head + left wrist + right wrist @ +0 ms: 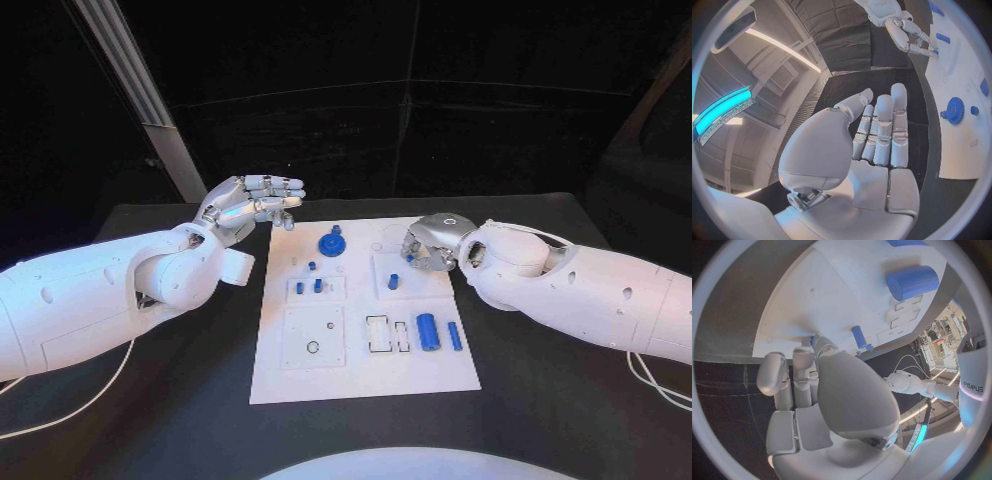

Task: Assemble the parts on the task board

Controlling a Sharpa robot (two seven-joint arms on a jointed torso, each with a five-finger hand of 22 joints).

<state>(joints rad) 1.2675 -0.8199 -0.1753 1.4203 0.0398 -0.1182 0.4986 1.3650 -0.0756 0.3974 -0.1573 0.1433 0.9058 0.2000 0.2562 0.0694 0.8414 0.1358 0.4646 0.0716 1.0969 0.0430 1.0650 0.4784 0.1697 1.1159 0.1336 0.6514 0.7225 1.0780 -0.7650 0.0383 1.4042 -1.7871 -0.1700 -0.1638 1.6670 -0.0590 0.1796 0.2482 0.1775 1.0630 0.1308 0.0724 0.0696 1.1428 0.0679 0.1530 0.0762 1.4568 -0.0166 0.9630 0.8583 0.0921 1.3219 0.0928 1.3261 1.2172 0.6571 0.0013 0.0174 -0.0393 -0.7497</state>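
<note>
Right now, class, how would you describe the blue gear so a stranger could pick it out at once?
Start at the white task board in the middle of the black table. Go to its far edge, near the left hand. There lies the blue toothed gear wheel, round and flat, unlike the blue cylinders and pegs elsewhere on the board.

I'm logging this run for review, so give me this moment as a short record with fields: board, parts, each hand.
board: white task board in the middle of the black table
parts: blue gear near the far edge; large blue cylinder and slimmer blue bar lying toward the near right; small blue pegs left of centre
left hand: raised over the board's far left corner, fingers extended together, holding nothing
right hand: low over the board's far right area, fingers bent down toward it; whether it holds anything cannot be told
</note>
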